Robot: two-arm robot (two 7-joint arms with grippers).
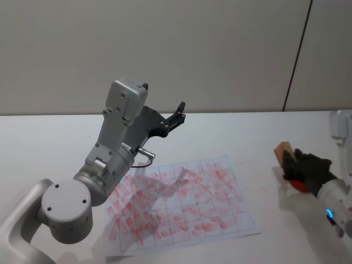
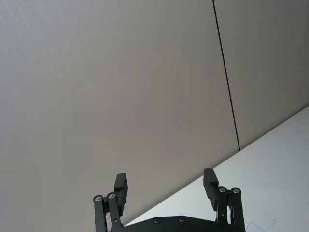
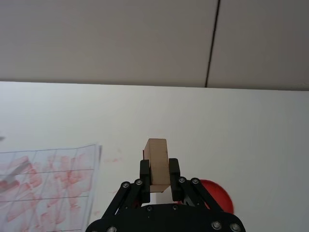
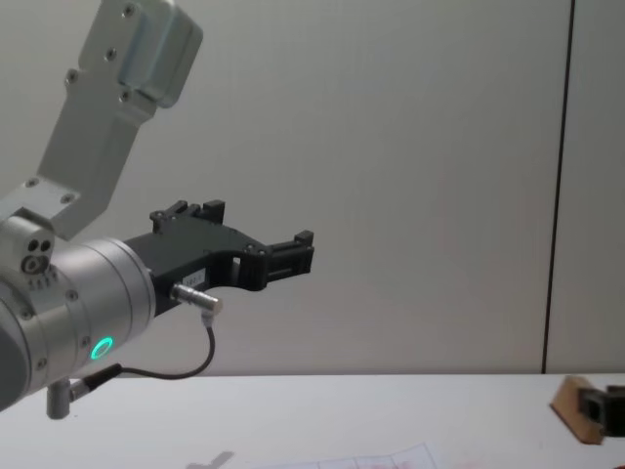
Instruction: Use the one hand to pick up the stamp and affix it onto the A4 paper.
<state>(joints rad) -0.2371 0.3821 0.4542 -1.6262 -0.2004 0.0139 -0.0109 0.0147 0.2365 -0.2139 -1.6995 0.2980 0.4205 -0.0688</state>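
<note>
The stamp (image 3: 157, 158), a light-brown wooden block, sits between the fingers of my right gripper (image 3: 159, 168), which is shut on it. In the head view the stamp (image 1: 284, 152) and right gripper (image 1: 292, 163) are at the table's right side, to the right of the A4 paper (image 1: 181, 203). The paper (image 3: 43, 183) is a white gridded sheet covered with pink-red marks. In the chest view the stamp (image 4: 573, 408) shows at the lower right, just above the table. My left gripper (image 1: 177, 114) is raised high over the table's back, open and holding nothing (image 2: 165, 186).
A red round pad (image 1: 300, 185) lies on the table under the right gripper, also seen as the red pad (image 3: 218, 194). The left arm's silver forearm (image 1: 118, 137) rises over the paper's left part. The white table (image 1: 264, 129) ends at a plain wall.
</note>
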